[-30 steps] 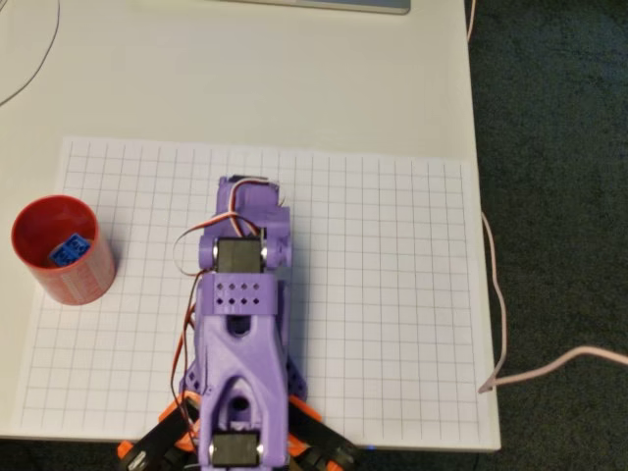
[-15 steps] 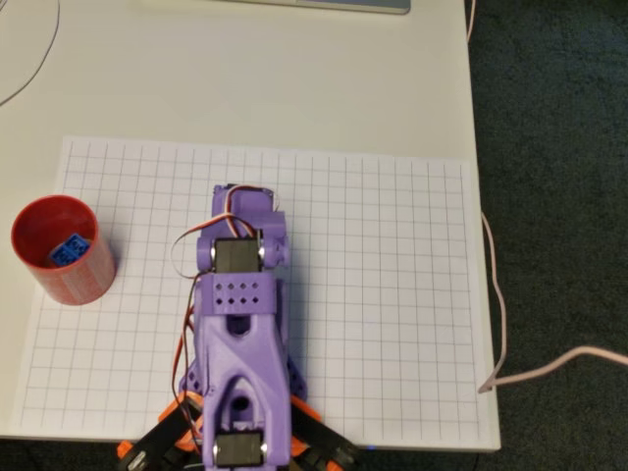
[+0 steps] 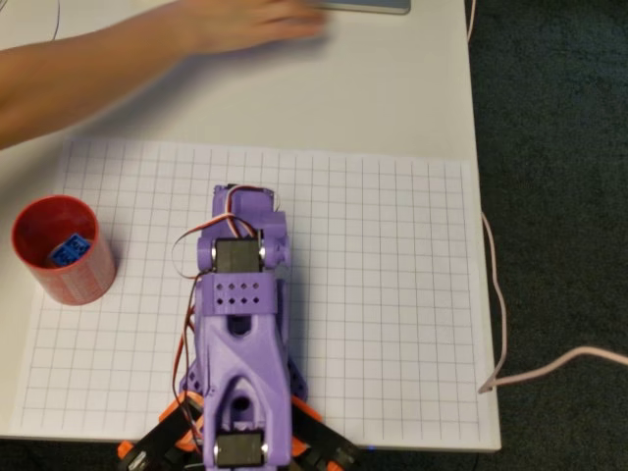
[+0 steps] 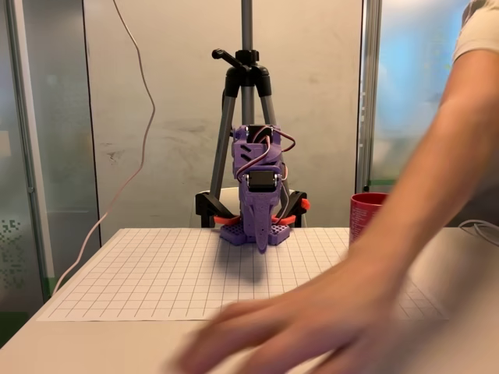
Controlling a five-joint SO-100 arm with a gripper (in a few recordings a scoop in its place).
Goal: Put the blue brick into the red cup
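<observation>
- In the overhead view, the blue brick lies inside the red cup, on its bottom, towards the right side of the inner wall.
- The red cup stands upright at the left edge of the grid sheet, well apart from the purple arm. In the fixed view the cup is partly hidden behind a person's arm.
- The purple arm is folded back over its orange base at the lower edge of the sheet, and the jaws point down, just above the sheet.
- The jaws look closed to one narrow tip with nothing between them.
- A person's hand, blurred, reaches over the white surface beyond the sheet, with the forearm coming from the left side of the overhead view.
- In the fixed view the same hand is large and blurred in the foreground.
</observation>
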